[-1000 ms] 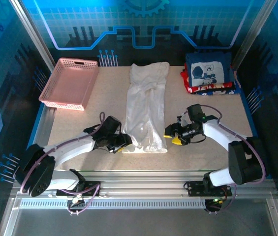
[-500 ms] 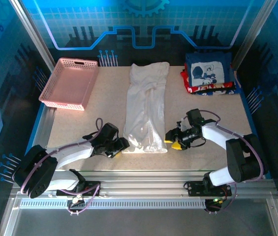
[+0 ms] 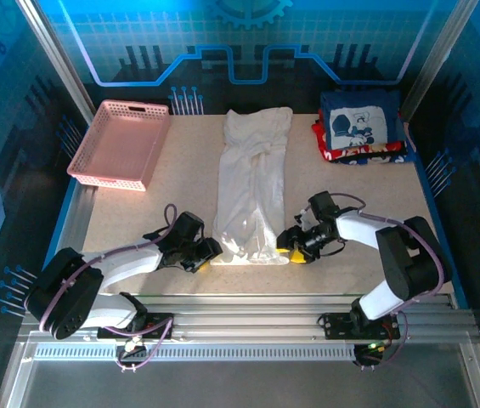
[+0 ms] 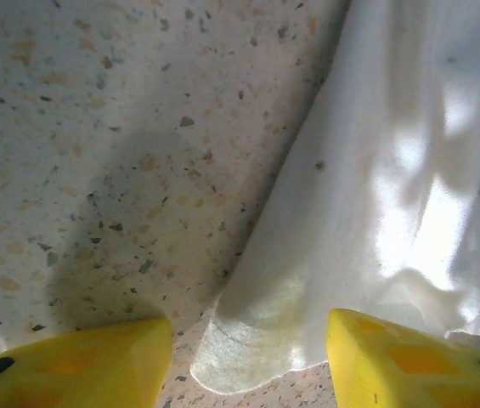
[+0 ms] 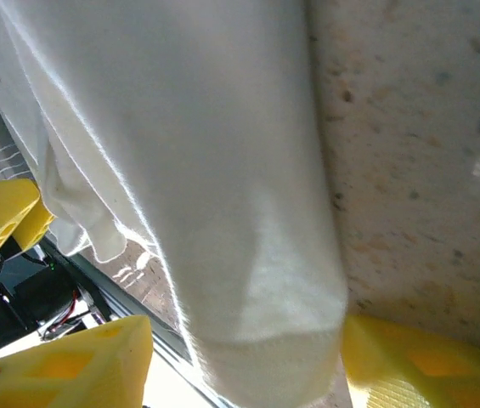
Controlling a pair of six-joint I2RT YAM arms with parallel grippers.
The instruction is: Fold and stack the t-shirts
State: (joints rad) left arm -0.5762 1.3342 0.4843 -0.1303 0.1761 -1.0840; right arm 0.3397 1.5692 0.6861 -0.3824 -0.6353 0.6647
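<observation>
Left wrist — white t-shirt (image 4: pixel 392 170) between fingers (image 4: pixel 78 365)

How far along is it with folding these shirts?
Done: a folded pile, navy t-shirt on top, sits far right. In hand: the white t-shirt lies in a long strip; the open left end effector and right end effector straddle its near corners. Left: fold it shorter and add it to the pile.

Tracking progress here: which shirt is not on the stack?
The white shirt, spread long in the middle; the others sit folded in a pile at the far right.
</observation>
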